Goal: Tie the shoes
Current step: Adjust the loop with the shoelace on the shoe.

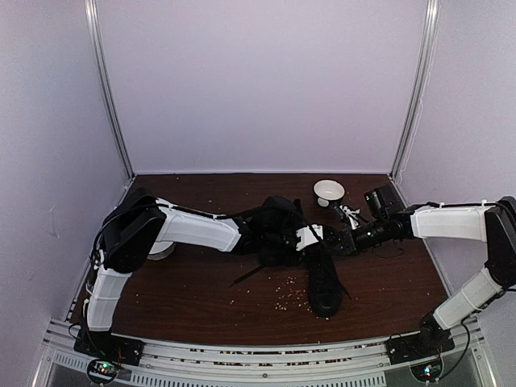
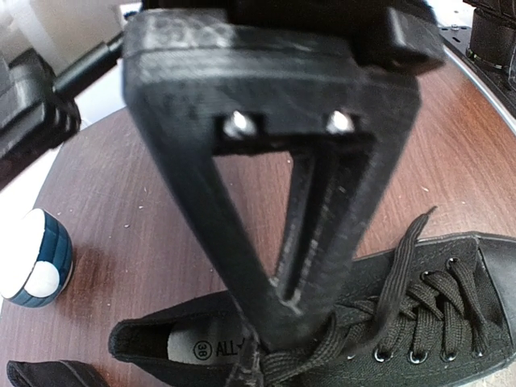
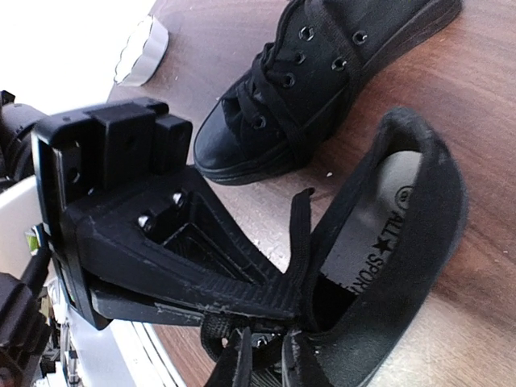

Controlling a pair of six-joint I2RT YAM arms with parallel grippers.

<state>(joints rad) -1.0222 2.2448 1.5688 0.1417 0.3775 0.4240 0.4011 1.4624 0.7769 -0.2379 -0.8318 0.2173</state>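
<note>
Left fingers (image 2: 322, 210): clenched, tips at a shoe's (image 2: 459, 266) laces (image 2: 403, 310).
Right fingers (image 3: 210, 266): nearly closed beside an insole (image 3: 379, 234); grasp unclear.

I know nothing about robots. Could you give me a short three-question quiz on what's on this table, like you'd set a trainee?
1. True or false: the shoes are white.
2. What stands on the table behind the shoes, close to the right arm? A) a red mug B) a white bowl C) a book
3. Fill in: the left fingers, hanging over a shoe's laces, are ___ (open or shut).
Key: 1 false, they are black. 2 B. 3 shut.
</note>
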